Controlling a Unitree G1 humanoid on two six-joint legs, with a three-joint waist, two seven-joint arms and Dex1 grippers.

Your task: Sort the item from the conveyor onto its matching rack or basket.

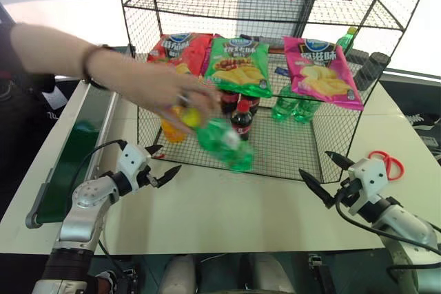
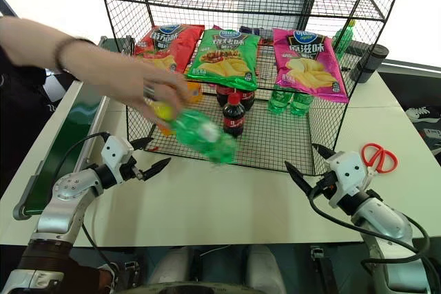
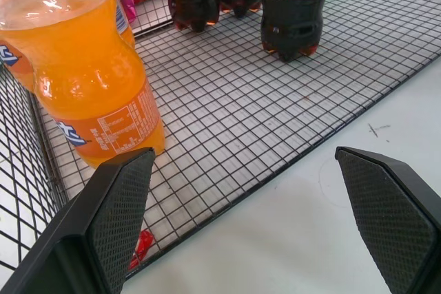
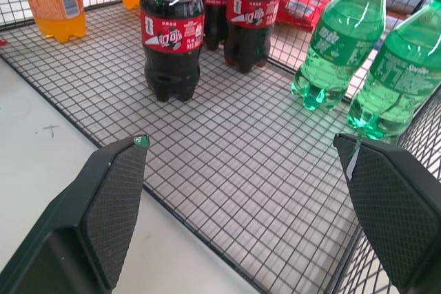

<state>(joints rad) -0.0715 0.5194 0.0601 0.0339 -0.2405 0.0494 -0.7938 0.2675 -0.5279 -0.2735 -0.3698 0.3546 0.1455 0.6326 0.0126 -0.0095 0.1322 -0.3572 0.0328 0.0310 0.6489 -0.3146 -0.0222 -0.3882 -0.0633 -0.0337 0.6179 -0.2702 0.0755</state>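
Note:
A person's hand (image 1: 162,89) holds the item (image 1: 224,144), a clear-green bottle with a yellow cap, tilted in the air over the front of the rack's bottom tier. The black wire rack (image 1: 279,162) stands at the middle of the table. The dark-green conveyor (image 1: 72,153) runs along the table's left edge. My left gripper (image 1: 168,158) is open and empty, low on the table near the rack's front left corner, below and left of the item. My right gripper (image 1: 313,162) is open and empty at the rack's front right corner.
On the bottom tier stand orange-drink bottles (image 3: 83,67), cola bottles (image 4: 172,39) and green bottles (image 4: 337,46). Chip bags (image 1: 238,67) lie on the middle tier. Red-handled scissors (image 1: 386,163) lie on the table at the right. Dark cans (image 1: 372,67) stand behind the rack.

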